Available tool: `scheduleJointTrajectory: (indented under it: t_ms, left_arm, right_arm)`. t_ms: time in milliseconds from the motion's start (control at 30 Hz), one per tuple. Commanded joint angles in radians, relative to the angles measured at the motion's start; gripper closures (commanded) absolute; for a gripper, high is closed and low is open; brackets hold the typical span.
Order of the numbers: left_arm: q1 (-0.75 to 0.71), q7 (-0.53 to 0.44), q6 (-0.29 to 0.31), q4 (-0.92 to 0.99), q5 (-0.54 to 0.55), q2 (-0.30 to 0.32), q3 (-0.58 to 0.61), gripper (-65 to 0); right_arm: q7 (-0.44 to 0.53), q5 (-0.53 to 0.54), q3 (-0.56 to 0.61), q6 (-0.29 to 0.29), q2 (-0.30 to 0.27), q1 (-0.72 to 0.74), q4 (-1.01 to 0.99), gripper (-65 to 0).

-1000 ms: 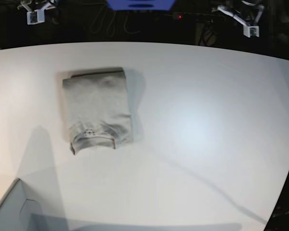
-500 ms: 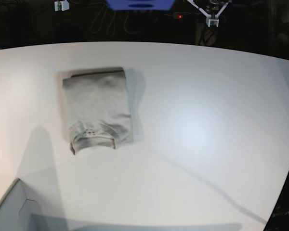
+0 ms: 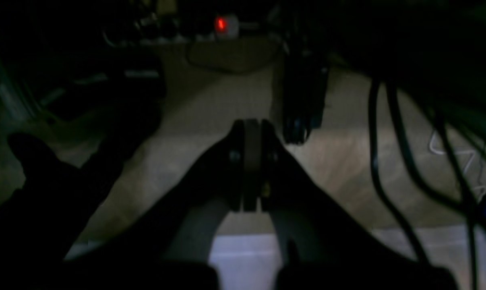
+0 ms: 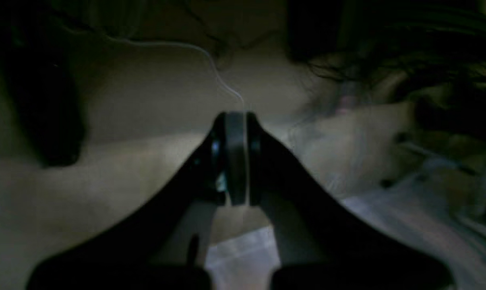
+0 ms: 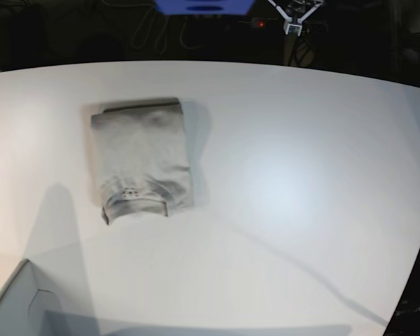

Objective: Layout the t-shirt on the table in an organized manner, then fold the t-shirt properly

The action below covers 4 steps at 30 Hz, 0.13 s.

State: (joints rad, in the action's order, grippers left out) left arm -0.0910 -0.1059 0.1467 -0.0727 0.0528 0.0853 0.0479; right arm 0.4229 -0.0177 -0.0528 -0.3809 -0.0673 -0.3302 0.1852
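Our fingers (image 3: pixel 236 161) pressed together on both grippers, holding nothing, folded t-shirt (image 5: pixel 140 159) lying well apart on the table (image 5: pixel 301 175).

A robotics lab or test room. A very large white table (image 5: pixel 301 175) with a curved far edge fills the view. Beyond that edge the room is dark, with loose cables (image 5: pixel 161 31), a small red indicator light (image 5: pixel 261 24) and a blue object (image 5: pixel 203 6).
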Motion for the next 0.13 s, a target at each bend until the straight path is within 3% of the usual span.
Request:
scheduleJointTrajectory:
  t_ms: [0, 100]
  left_arm:
    - [0.006, -0.005, 0.001, -0.003, 0.002, -0.002, 0.000, 0.0]
    - [0.026, -0.002, 0.001, 0.007, 0.002, -0.020, 0.004, 0.0]
  right_arm:
    - [0.011, 0.012, 0.001, -0.046, 0.008, -0.008, 0.001, 0.0]
    - [0.009, 0.012, 0.001, -0.106, 0.011, 0.013, -0.019, 0.0]
